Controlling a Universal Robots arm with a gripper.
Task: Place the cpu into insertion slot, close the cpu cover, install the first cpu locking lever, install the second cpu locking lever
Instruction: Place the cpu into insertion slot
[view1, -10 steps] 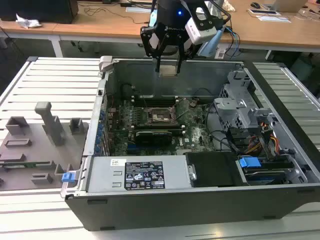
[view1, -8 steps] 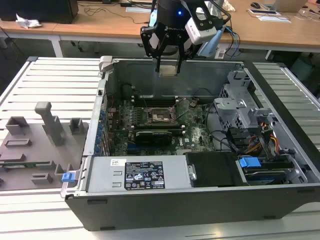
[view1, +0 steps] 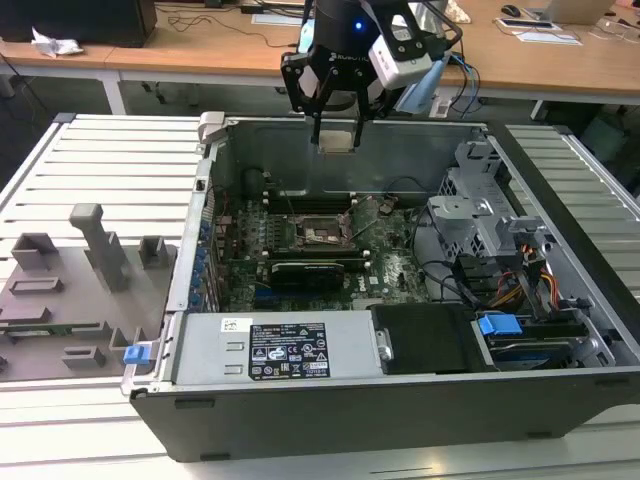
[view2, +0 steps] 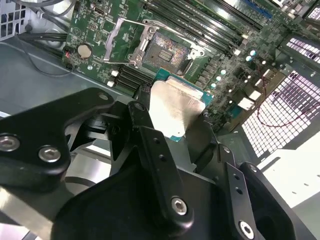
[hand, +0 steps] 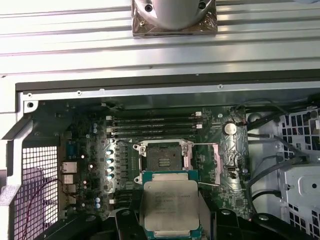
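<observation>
My gripper (view1: 336, 132) hangs above the open computer case, near its back wall, shut on the cpu (view1: 336, 140). In both wrist views the cpu (view2: 176, 106) (hand: 170, 202) lies flat between the black fingers (view2: 150, 135), silver face toward the cameras, green edge showing. Below it, on the green motherboard (view1: 385, 262), sits the insertion slot (view1: 325, 235) (view2: 162, 50) (hand: 161, 161) with its brownish contact centre bare. The cpu cover (view2: 119, 39) (hand: 205, 159) is swung open beside the socket. The cpu is well above the slot, not touching the board.
A black expansion card (view1: 305, 270) lies in front of the socket, memory slots (hand: 152, 125) behind it. The power supply (view1: 280, 350), drive cage (view1: 480, 215) and cables (view1: 530, 290) stand inside the case. A grey fixture tray (view1: 70, 285) lies on the exterior view's left.
</observation>
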